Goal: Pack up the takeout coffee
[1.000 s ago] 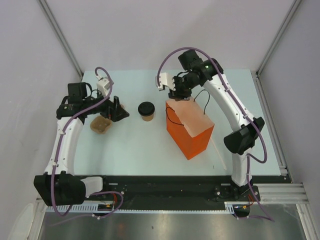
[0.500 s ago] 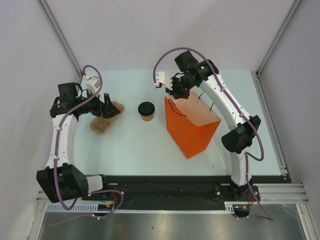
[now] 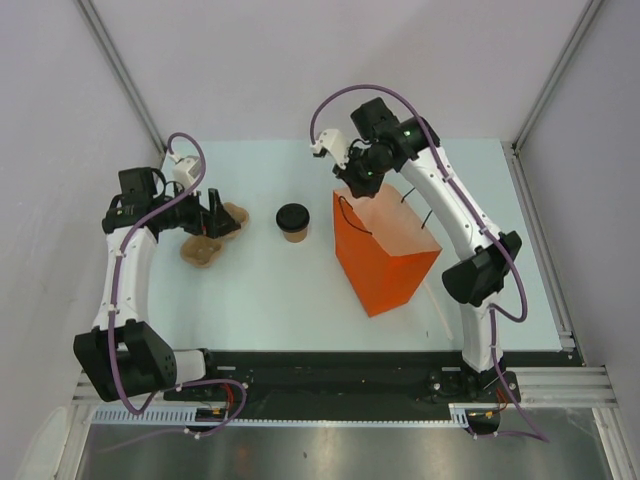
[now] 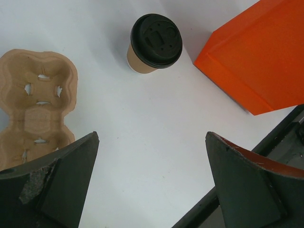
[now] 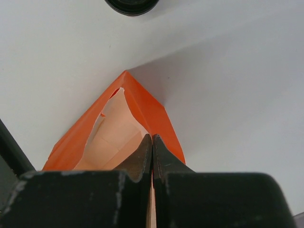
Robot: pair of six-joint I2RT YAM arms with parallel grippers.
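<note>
Right wrist, end effector (image 5: 152, 138) seemingly pinching bag (image 5: 154, 113)

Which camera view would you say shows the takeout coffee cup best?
The left wrist view: the coffee cup sits close and unobstructed, black lid and tan wall both clear. The top external view shows it small, whole, from above. The right wrist view catches only a dark sliver at its top edge, probably the lid.

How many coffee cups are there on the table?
1. The coffee cup, black lid on, stands upright between the cardboard cup carrier and the orange bag, touching neither. Another could be hidden inside the bag; its inside is mostly out of sight.
</note>
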